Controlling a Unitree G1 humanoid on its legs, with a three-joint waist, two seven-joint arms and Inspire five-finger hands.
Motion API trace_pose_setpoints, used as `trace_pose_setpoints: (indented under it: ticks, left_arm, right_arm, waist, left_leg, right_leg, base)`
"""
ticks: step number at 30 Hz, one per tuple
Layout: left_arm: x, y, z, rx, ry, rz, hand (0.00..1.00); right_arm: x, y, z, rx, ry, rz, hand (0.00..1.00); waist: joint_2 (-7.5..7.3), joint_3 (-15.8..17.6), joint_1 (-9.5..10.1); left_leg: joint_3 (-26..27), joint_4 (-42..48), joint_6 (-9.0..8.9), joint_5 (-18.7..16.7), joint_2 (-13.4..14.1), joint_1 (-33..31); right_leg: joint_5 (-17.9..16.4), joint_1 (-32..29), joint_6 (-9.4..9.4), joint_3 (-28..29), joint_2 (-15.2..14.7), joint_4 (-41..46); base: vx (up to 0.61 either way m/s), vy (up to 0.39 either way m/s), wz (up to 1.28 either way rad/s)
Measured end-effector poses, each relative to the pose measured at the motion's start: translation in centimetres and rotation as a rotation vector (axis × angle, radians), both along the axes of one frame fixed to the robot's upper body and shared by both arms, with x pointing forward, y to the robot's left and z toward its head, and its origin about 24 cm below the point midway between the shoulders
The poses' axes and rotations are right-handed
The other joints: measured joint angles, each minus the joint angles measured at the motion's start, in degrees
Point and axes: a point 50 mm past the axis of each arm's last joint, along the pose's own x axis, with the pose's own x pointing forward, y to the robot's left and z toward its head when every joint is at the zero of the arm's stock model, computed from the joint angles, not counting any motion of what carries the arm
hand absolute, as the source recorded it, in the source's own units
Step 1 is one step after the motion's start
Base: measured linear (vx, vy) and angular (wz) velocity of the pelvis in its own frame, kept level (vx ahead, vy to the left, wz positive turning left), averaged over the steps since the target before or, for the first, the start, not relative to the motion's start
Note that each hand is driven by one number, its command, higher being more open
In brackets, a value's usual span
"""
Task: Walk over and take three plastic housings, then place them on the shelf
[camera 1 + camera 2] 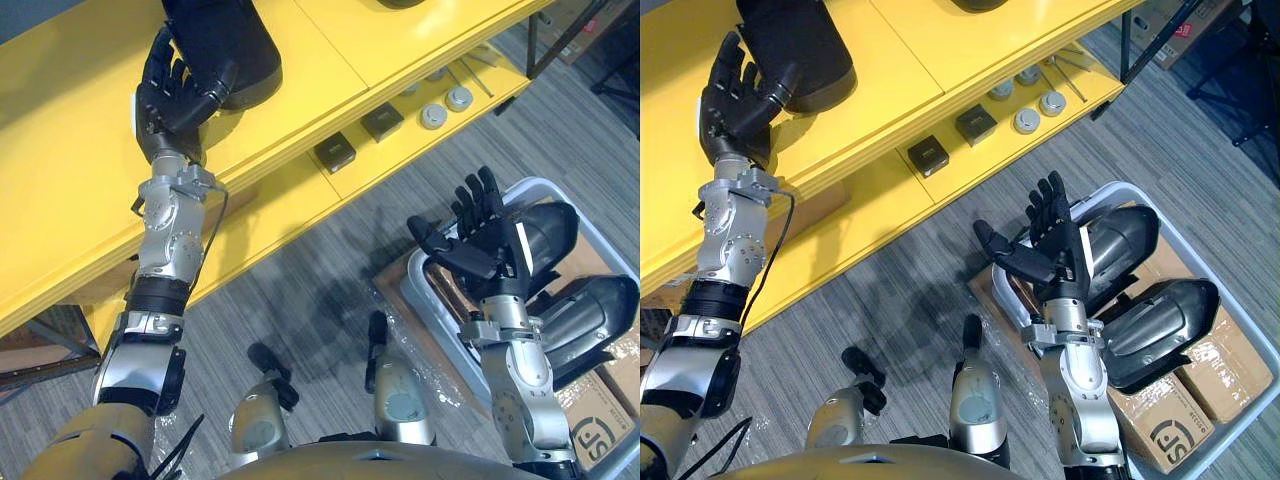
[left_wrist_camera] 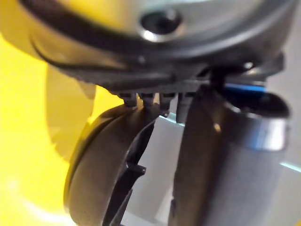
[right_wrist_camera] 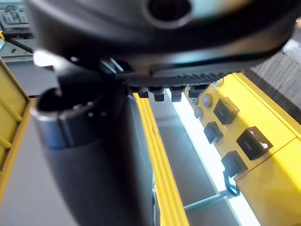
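A black plastic housing [image 1: 225,50] stands on the top board of the yellow shelf [image 1: 60,150]. My left hand [image 1: 170,95] is against its near edge, fingers straight up beside it and thumb lying on its front; the housing's curved rim [image 2: 99,160] shows between thumb and fingers. Two more black housings [image 1: 1120,245] [image 1: 1160,320] lie in a grey bin [image 1: 1110,190] on the floor at the right. My right hand [image 1: 1055,250] hovers open over the bin's near corner, fingers spread, holding nothing.
On the shelf's lower board lie four small black boxes [image 1: 335,152] [image 1: 382,120] and round metal parts [image 1: 433,116]. Cardboard boxes [image 1: 1160,420] sit in the bin under the housings. Grey carpet runs between shelf and bin.
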Motion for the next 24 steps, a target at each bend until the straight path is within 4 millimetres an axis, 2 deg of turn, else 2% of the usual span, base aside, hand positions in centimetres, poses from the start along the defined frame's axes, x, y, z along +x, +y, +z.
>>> trace_pose_setpoints:
  ticks: [8, 20, 22, 24]
  left_arm:
    - [0.1, -0.4, 0.0, 0.008, 0.010, -0.009, 1.00]
    - [0.0, -0.1, -0.2, 0.020, 0.036, 0.070, 1.00]
    - [-0.5, 0.3, -0.3, 0.022, 0.032, 0.110, 1.00]
    - [-2.1, 0.6, -0.8, -0.012, -0.006, 0.173, 1.00]
  right_arm:
    - [0.0, 0.5, -0.2, 0.014, 0.013, -0.002, 1.00]
    - [-0.7, 0.8, -1.0, 0.016, 0.050, 0.012, 1.00]
    - [-0.7, 0.8, -1.0, 0.012, 0.043, 0.027, 1.00]
    - [-0.9, 0.9, -0.8, -0.011, 0.021, 0.039, 1.00]
  waist:
    - [-0.04, 0.0, -0.59]
    - [-0.12, -0.2, -1.01]
    - [-0.08, -0.3, -1.14]
    - [0.10, -0.4, -1.16]
  left_leg:
    - [0.0, 0.0, 0.01, 0.0, 0.0, 0.1]
    - [-0.1, -0.1, 0.01, 0.0, 0.0, 0.8]
    - [-0.1, -0.3, 0.01, 0.0, -0.1, 1.4]
    - [0.0, -1.3, -0.15, 0.2, -0.3, 2.9]
  right_leg:
    - [0.0, 0.2, 0.00, -0.1, 0.0, 0.0]
    - [0.0, 1.0, -0.02, -0.2, 0.0, -0.2]
    - [0.0, 1.4, -0.01, -0.2, 0.0, -0.3]
    - [0.0, 2.8, -0.01, -0.4, 0.1, -0.7]
  base:
    - [0.00, 0.000, 0.00]
    - [0.00, 0.000, 0.00]
    - [0.00, 0.004, -0.04]
    - [0.02, 0.003, 0.01]
